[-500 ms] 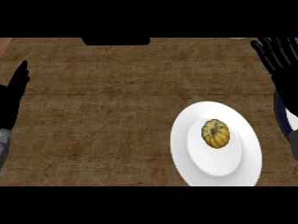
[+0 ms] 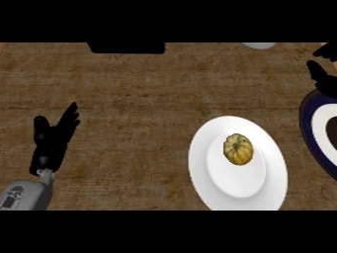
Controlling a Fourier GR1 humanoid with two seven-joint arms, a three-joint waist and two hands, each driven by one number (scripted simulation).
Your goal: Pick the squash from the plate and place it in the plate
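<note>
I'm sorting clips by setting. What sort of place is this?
Probably a kitchen counter: a brown wood-grain countertop bearing a round white plate with a small yellow ribbed squash, and a dark blue-rimmed plate beside it.

Left hand (image 2: 53,137) rests open, fingers up; right hand (image 2: 330,79) shows at the upper right edge.

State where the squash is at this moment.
In the head view the squash lies in the middle of the white plate at lower right of the counter, left of the dark-rimmed plate at the right edge.
</note>
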